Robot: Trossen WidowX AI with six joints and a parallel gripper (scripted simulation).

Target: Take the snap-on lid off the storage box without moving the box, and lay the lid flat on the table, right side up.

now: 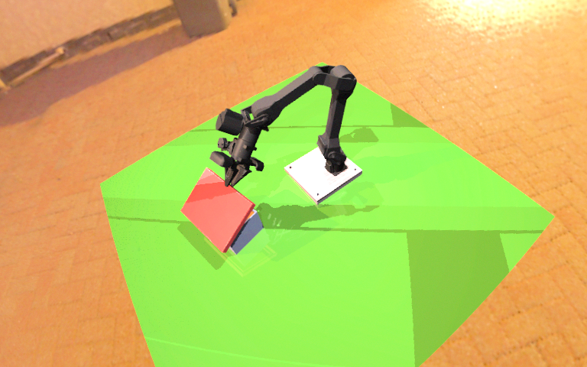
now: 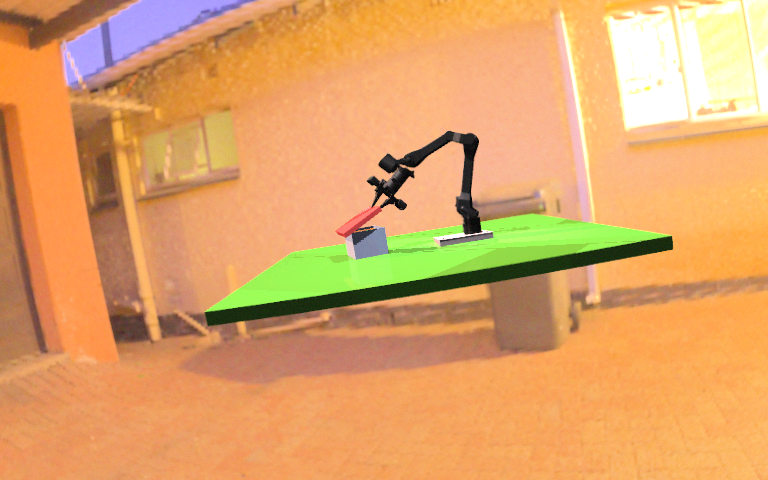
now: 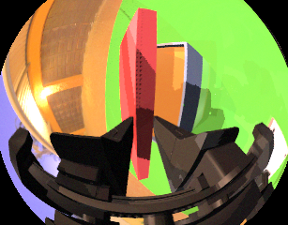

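Observation:
The red lid (image 1: 217, 211) (image 2: 357, 221) (image 3: 146, 70) is tilted steeply over the storage box, its edge on the robot's side raised and its far edge low. The blue-grey storage box (image 1: 248, 232) (image 2: 369, 245) (image 3: 194, 70) stands on the green table (image 1: 315, 281) (image 2: 317, 279) (image 3: 247, 61). Its orange inside shows in the wrist view through the gap under the lid. My gripper (image 1: 229, 184) (image 2: 377, 206) (image 3: 143, 120) is shut on the raised edge of the lid, one finger on each side. Whether the lid's low edge touches the box's far rim is hidden.
The arm's white base plate (image 1: 306, 174) (image 2: 465, 239) (image 3: 278, 147) lies on the table to the right of the box in the top and exterior views. The table's left edge is a short way beyond the lid in the top view.

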